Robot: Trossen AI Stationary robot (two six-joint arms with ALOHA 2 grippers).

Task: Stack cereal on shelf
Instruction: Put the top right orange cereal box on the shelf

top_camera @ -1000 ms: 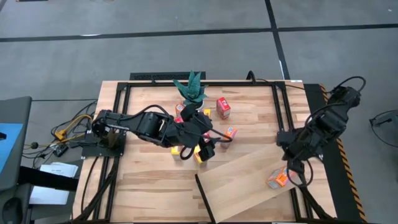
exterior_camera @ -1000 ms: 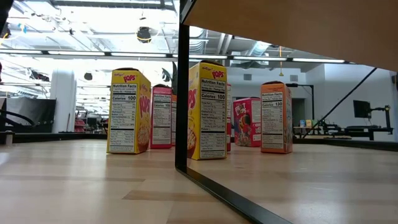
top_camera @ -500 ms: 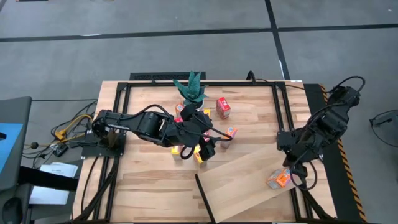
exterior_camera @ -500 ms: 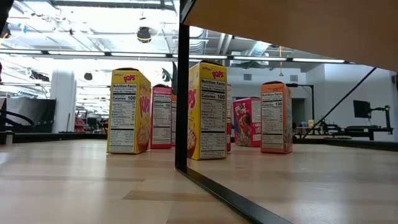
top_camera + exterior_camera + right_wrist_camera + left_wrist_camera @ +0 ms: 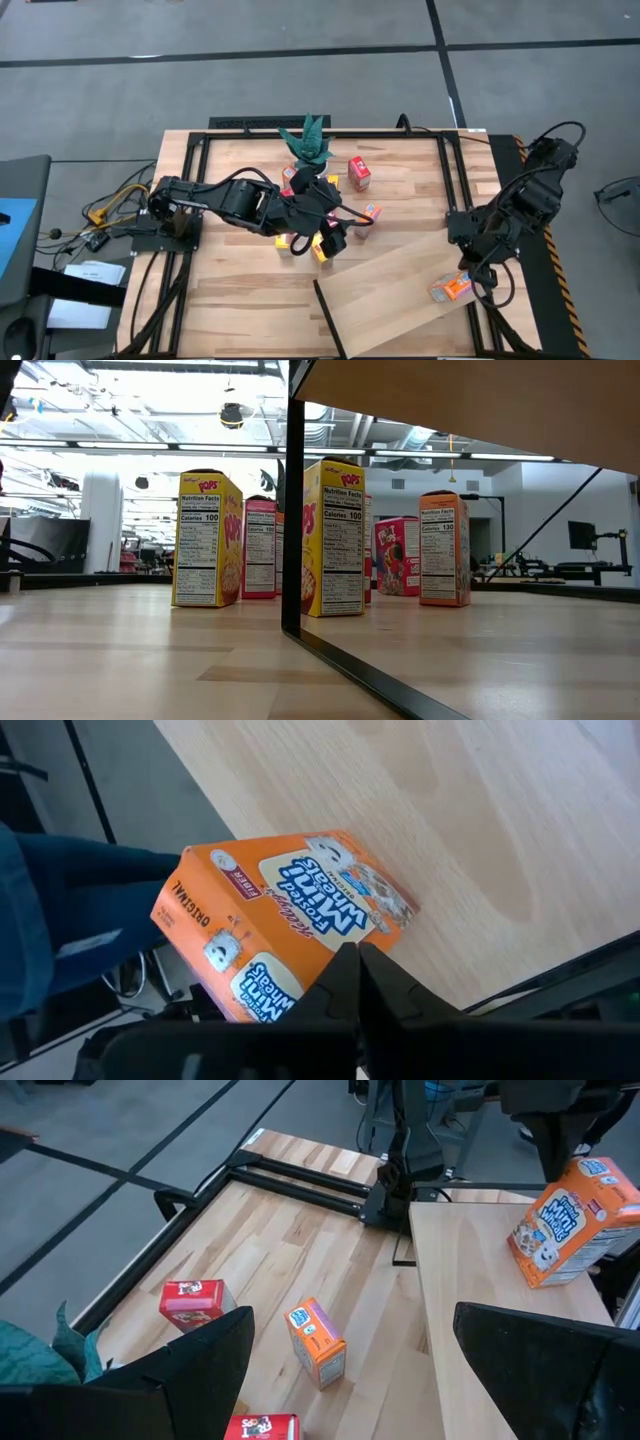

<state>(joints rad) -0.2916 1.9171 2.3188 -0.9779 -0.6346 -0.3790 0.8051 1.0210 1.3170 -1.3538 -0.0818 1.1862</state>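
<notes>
The pale shelf board lies slanted at the near right, its dark edge toward the middle. My right gripper is at an orange cereal box on the board's right end, fingers together. My left gripper is open and empty above a cluster of small boxes standing on the tabletop: a red one, an orange one and yellow ones. Another red box stands farther back. My right gripper meets the orange box at one long edge of its printed front, fingers closed together there. The fingers themselves hide whether they pinch a thin part or only touch. The box sits tilted over the board, its lower end toward the board.
A green potted plant stands at the far middle, close to the boxes. A black frame runs around the table. Cables and a mount lie off the left edge. A person's blue sleeve shows beyond the table.
My right gripper has gone a little toward the table's near edge, and the orange box has shifted slightly with it and turned somewhat flatter on the board.
</notes>
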